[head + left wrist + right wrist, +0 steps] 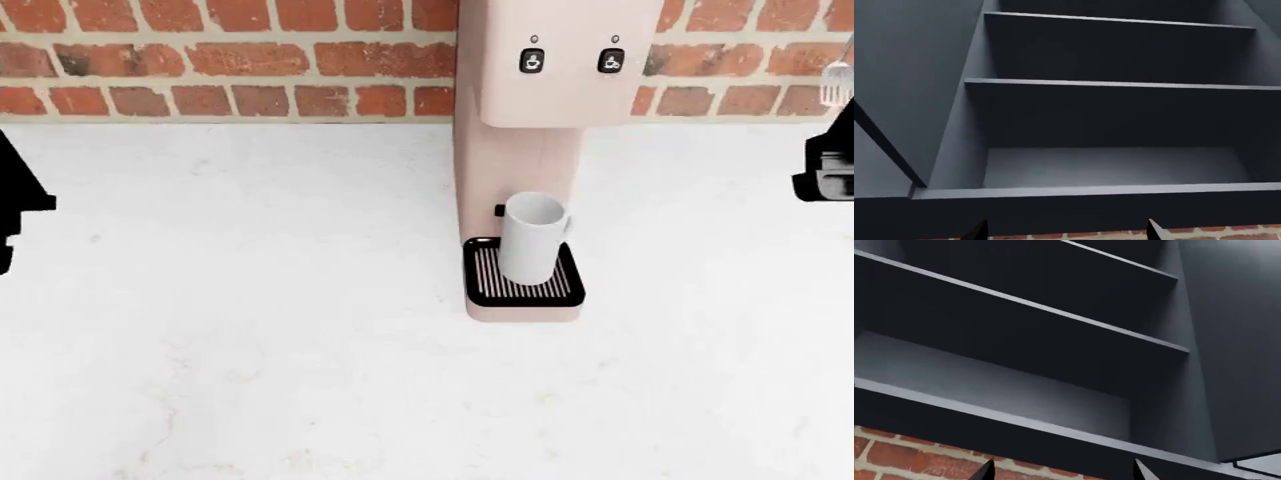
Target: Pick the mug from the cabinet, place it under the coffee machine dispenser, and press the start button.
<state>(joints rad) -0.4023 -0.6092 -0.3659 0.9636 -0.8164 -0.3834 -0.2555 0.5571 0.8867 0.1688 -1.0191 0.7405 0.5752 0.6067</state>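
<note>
White bench [240, 350] now carries the mug [533, 238] on the machine's drip tray [523, 280]; both my fingers spread empty, start button [531, 61] unpressed.

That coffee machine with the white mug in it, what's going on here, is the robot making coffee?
Nearly. The white mug already stands on the black drip tray of the pinkish coffee machine, under its overhanging head. Neither arm is touching anything: both are off at the edges of the head view, and both wrist cameras look up at empty dark cabinet shelves. The left gripper and right gripper are open. Pressing a button seems to be what remains.
</note>
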